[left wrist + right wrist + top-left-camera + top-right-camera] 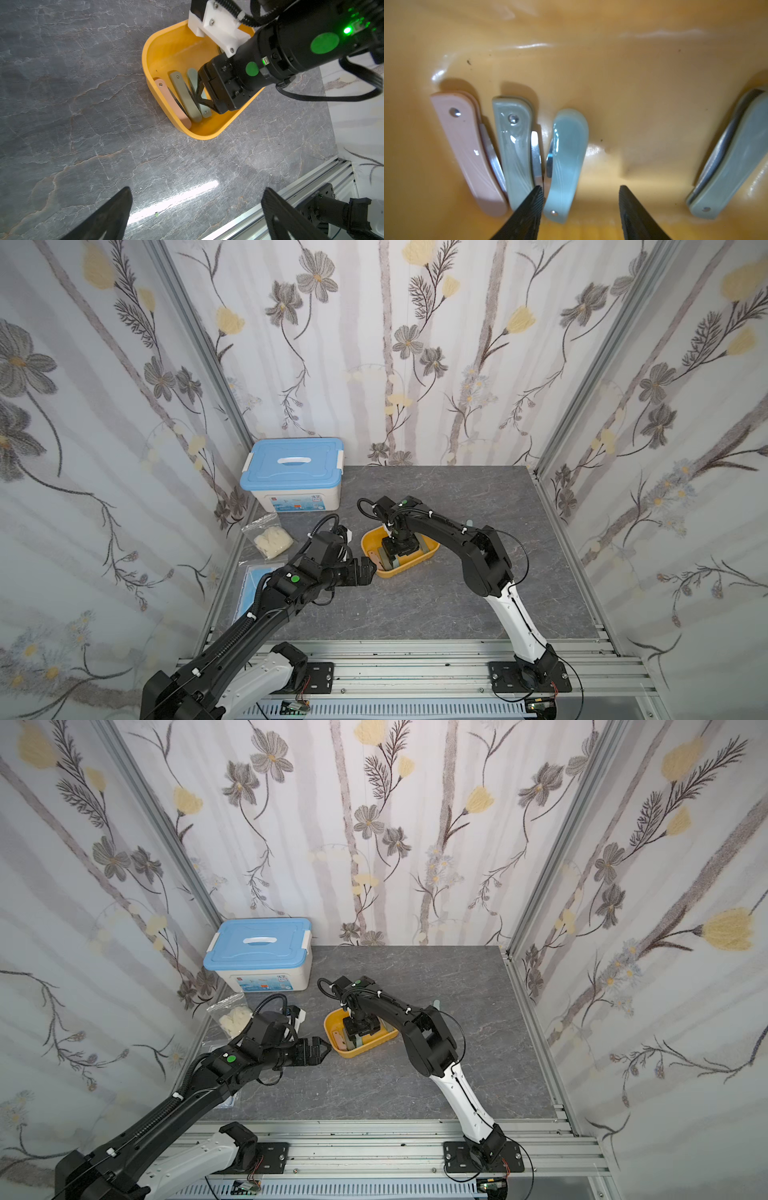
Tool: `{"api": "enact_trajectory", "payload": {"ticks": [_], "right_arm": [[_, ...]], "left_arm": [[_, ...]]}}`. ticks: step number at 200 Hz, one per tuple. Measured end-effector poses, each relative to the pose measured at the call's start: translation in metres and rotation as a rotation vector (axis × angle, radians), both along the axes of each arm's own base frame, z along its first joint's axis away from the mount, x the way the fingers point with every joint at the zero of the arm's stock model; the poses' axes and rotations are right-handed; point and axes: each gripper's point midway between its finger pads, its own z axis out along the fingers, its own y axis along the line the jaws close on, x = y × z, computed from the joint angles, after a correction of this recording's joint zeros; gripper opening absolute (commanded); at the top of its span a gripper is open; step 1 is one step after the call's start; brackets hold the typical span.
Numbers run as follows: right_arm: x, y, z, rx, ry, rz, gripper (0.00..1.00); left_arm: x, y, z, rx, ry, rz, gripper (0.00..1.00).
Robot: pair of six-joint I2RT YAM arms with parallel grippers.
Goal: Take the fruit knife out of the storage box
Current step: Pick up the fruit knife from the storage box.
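Our right gripper (580,187) is down in the box (164,49), jaws apart astride the blue knife (566,158), which lies flat beside the green knife (515,149). Our left gripper (196,190) hovers just outside, jaws wide.
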Motion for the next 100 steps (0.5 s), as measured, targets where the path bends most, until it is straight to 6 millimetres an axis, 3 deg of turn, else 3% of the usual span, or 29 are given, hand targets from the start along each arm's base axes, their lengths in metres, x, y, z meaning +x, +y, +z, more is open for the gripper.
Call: {"api": "enact_trajectory", "payload": {"ticks": [100], "right_arm": [[0.027,-0.010,-0.003,-0.042,-0.074,-0.023,0.55]], "left_arm": [[-0.003,0.002,-0.002,0.000,0.005,0.003,1.00]]}}
